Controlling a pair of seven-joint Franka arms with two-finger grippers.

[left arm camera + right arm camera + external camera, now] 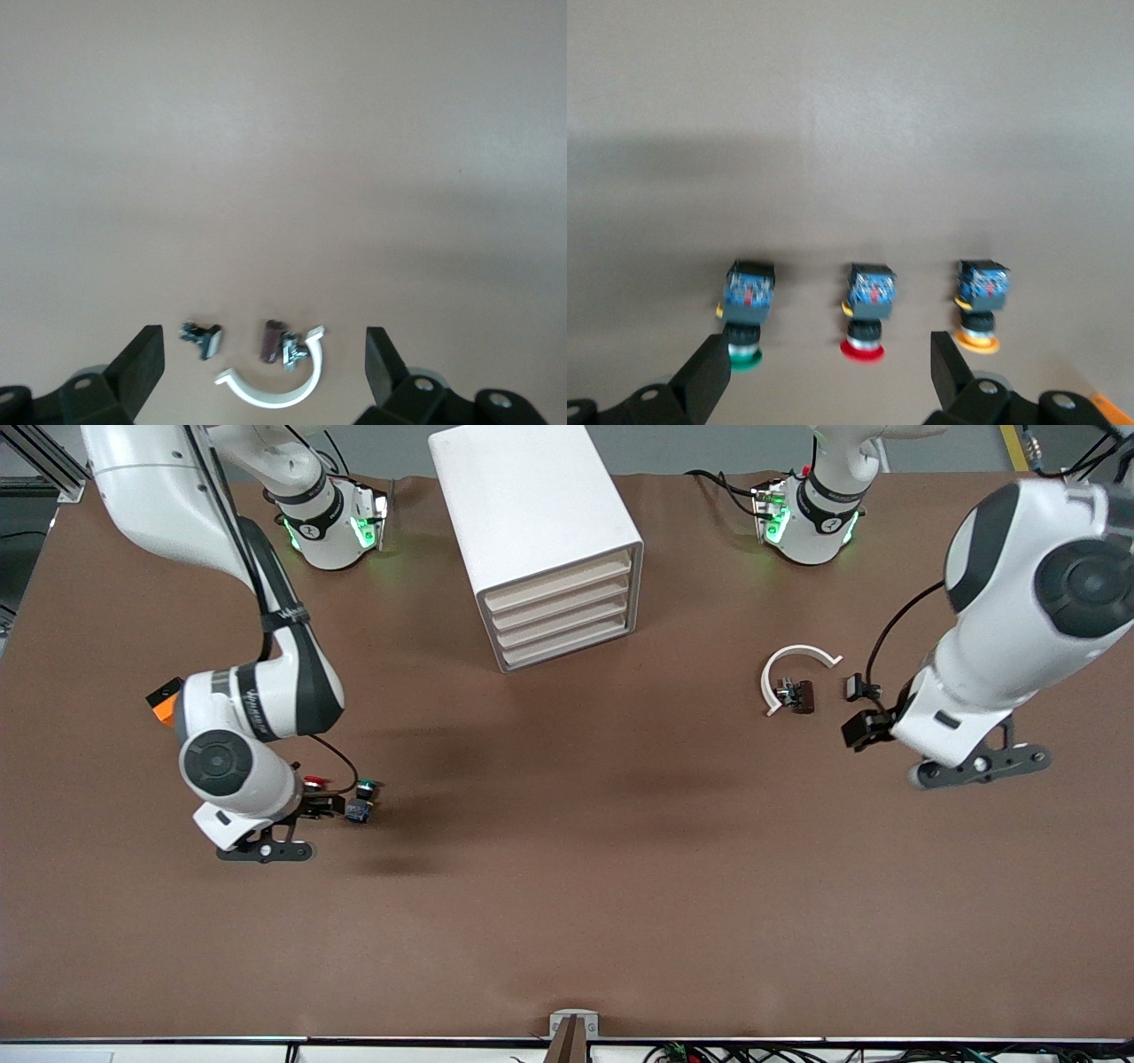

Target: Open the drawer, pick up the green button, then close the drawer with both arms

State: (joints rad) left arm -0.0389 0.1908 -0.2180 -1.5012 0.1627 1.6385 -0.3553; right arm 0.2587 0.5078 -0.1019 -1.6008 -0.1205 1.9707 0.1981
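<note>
Drawers of the white cabinet (549, 549) all shut, so either opening not begun or closing already done; cannot tell which. Green-capped button (747, 310) on the bench (567, 921) beside the red-capped (868, 310) and yellow-capped (979, 305) buttons, under the right hand (833, 381), spread wide, empty. Left hand (266, 381) wide too, moving over a white curved clip (275, 385) and small parts. Plenty of bare bench nearer the camera; edges well apart.

Even overhead light; soft arm shadows fall on the surface (567, 886). Both wrist views are fairly sharp, the buttons near the right tool (831, 376) clearly seen.
</note>
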